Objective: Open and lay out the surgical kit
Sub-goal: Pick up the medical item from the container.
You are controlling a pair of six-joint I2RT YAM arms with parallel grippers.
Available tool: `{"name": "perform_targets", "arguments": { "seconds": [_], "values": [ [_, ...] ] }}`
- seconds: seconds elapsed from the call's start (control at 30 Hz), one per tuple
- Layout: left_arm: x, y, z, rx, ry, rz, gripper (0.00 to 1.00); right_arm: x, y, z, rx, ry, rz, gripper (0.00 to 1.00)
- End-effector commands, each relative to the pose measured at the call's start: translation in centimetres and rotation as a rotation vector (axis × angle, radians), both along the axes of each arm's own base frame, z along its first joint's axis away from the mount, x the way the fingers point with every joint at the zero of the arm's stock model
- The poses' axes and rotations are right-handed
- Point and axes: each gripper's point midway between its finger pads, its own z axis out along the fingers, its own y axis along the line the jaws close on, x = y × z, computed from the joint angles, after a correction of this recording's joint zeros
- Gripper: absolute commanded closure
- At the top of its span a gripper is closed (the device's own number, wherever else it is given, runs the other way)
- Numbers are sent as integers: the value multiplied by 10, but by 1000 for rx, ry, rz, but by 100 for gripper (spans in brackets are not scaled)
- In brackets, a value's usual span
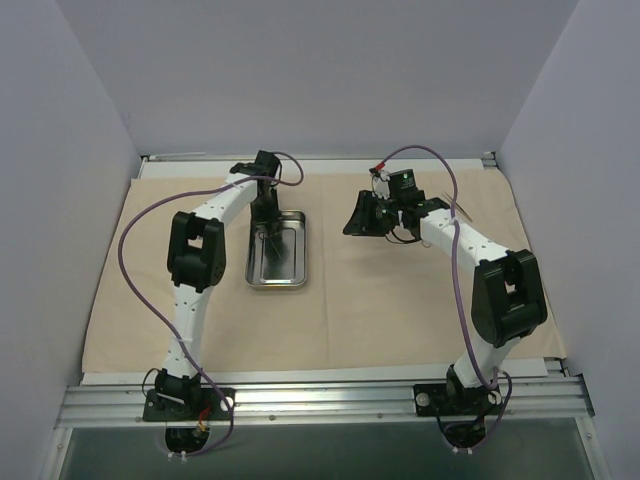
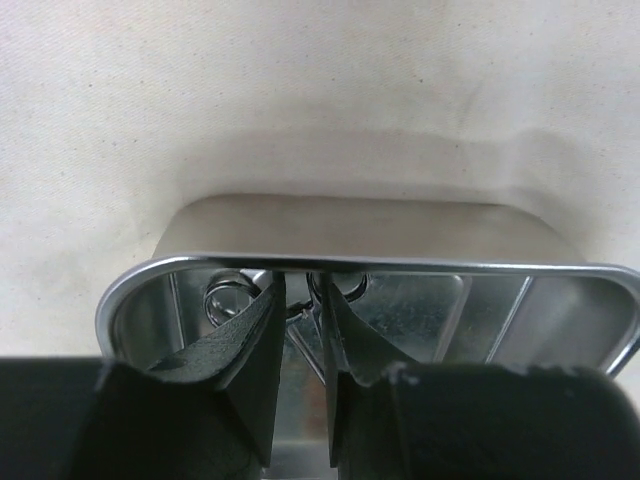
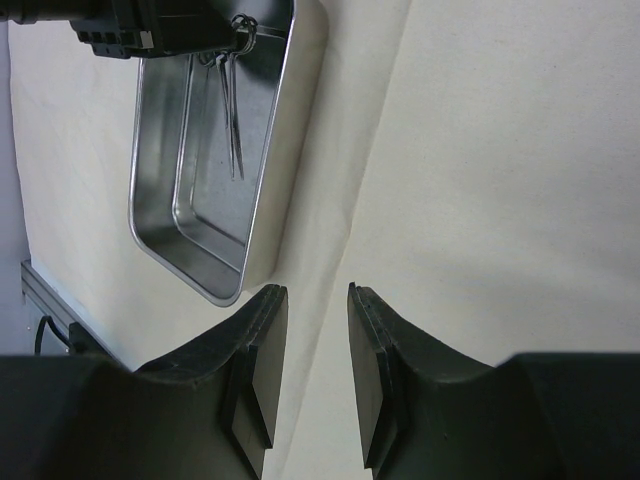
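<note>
Those light, slippery-looking scissors [image 3: 232, 110] want pinching by the rings; left claw [image 2: 300, 295] maybe gripping, can't tell; right claw [image 3: 315, 292] gapes empty.

cloth wrap [image 1: 380, 300]: 1 | steel tray [image 1: 277, 286]: 1 | ring-handled instrument [image 3: 232, 130]: at least 1 | robot arms [image 1: 195, 260]: 2

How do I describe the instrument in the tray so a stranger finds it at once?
On the wide beige cloth, left of centre, stands a steel tray. At its far end, between the black fingers of the left gripper, is the instrument: thin metal with ring handles.
</note>
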Motion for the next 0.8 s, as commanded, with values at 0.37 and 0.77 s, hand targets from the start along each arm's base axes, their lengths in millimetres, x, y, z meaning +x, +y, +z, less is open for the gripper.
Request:
{"name": "perform_targets", "arguments": {
  "seconds": [0.37,0.77],
  "values": [
    [20,1,-32,72,0,-12,72,4,0,7,21,-13,4,69],
    [22,6,-19,66,-15,-27,98,2,-2,13,5,-24,8,69]
  ]
}}
